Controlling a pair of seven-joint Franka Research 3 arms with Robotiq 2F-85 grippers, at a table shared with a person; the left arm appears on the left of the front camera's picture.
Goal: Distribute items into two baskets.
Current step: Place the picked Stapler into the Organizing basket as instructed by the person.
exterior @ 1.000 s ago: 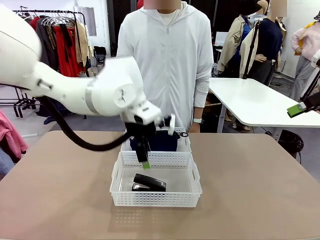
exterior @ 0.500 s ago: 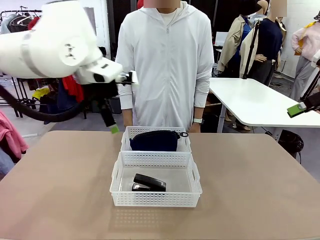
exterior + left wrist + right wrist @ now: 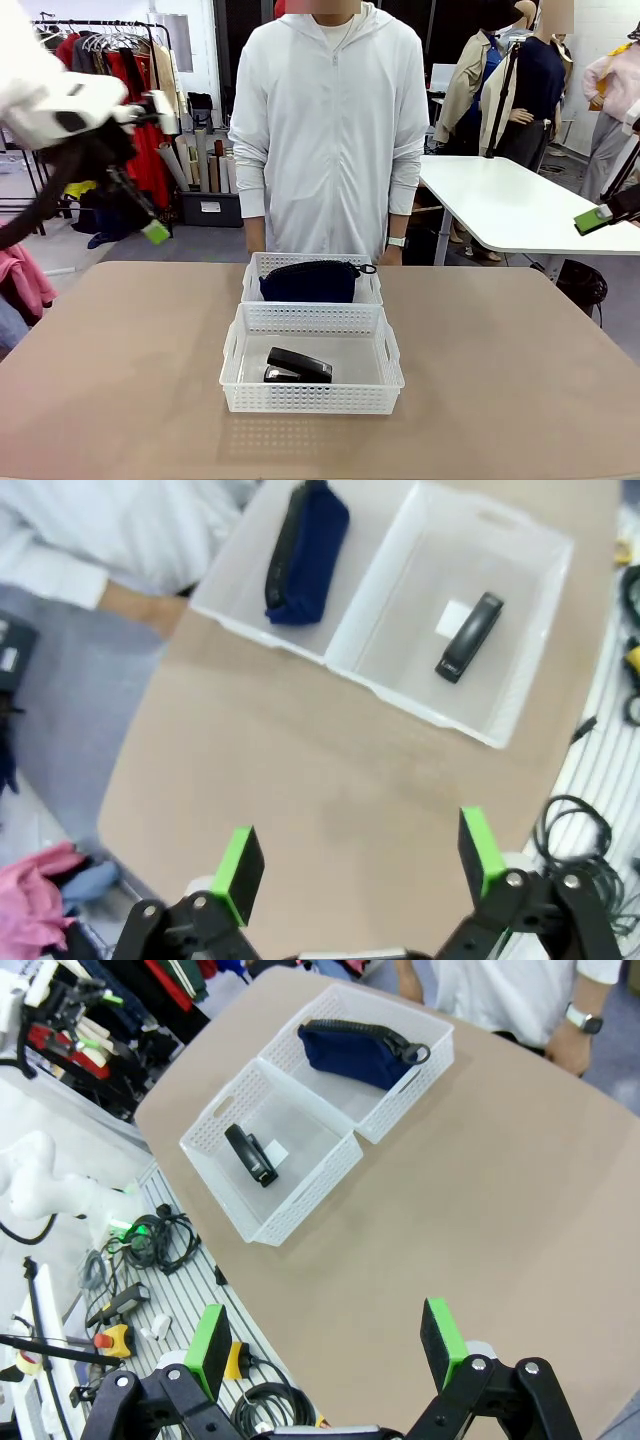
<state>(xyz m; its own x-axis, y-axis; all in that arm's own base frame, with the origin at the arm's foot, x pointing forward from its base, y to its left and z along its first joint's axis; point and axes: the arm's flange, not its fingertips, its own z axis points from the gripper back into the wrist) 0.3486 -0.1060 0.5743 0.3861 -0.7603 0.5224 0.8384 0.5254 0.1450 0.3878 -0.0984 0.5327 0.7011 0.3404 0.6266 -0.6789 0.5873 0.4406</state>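
Both sets of fingers spread, empty; larger basket's (image 3: 300,1175) white label (image 3: 276,1151) unreadable.

Clothes rack (image 3: 120,60) far left; white table (image 3: 520,205) at right; grey floor.

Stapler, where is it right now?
The black stapler lies in the larger basket on the robot's side of the table, just in front of the basket holding the navy pouch.

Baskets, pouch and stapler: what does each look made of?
Baskets: larger basket and smaller basket look like white, slightly glossy moulded plastic, with lattice-perforated walls.
Pouch: soft navy fabric, matte, sagging, zipper along top.
Stapler: black, smooth sheen, probably plastic over metal; can't confirm.
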